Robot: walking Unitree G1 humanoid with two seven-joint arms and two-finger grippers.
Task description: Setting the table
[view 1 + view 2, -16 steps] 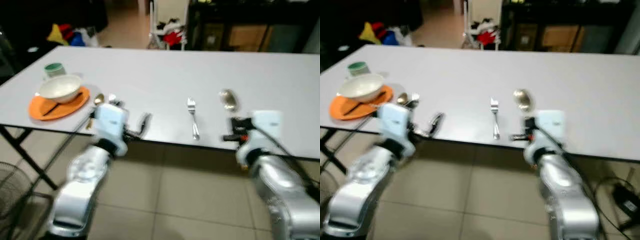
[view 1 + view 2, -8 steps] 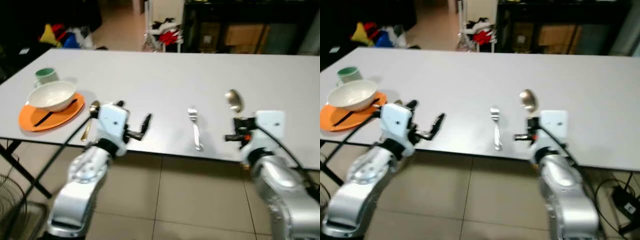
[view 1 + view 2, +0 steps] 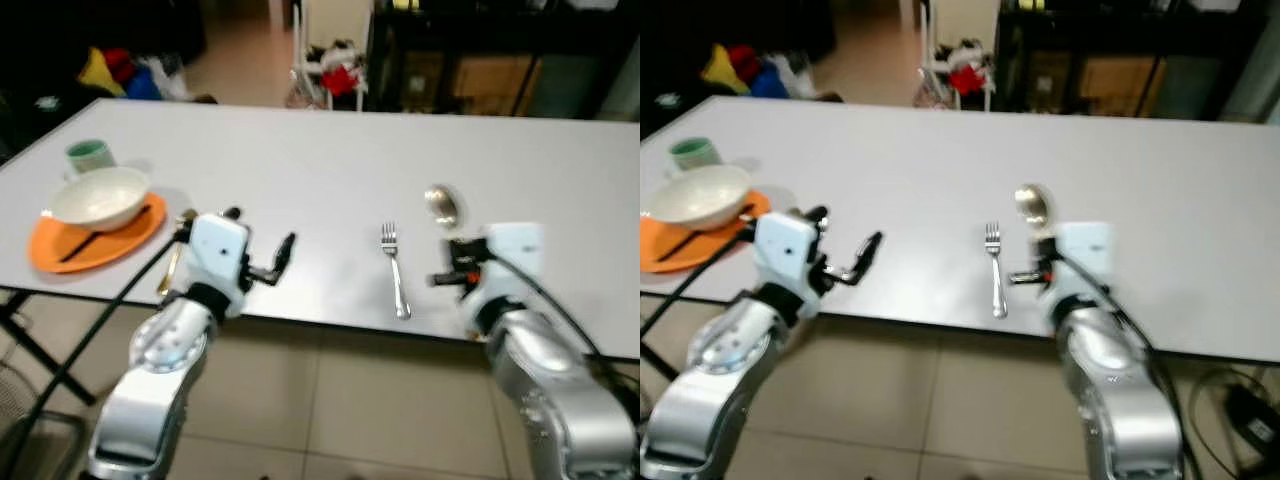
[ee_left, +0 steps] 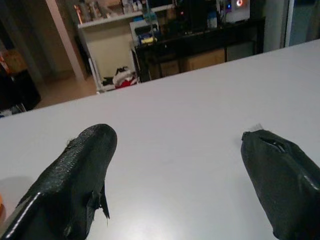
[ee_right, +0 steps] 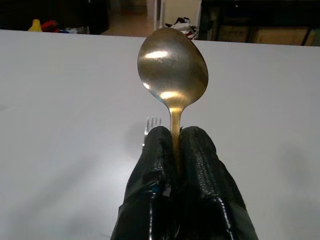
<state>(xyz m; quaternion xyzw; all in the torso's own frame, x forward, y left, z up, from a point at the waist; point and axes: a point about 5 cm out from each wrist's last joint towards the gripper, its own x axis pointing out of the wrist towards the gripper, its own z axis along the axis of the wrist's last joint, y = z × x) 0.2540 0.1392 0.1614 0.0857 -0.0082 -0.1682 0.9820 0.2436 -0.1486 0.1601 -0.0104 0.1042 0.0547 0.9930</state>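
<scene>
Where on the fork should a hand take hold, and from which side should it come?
Grip the fork at its slim handle, near the end closest to the table edge. It lies flat with the tines pointing away from the robot, so coming from above, fingers across the handle, likely works best. The left hand is open and free; the right hand holds a spoon.

The left gripper (image 4: 175, 165) is hovering over a white table (image 4: 185, 100), its two black fingers (image 4: 75, 185) spread wide apart and holding nothing. Beyond the table's far edge, dark furniture (image 4: 200, 30) and a cream shelf unit (image 4: 112, 47) are standing.
</scene>
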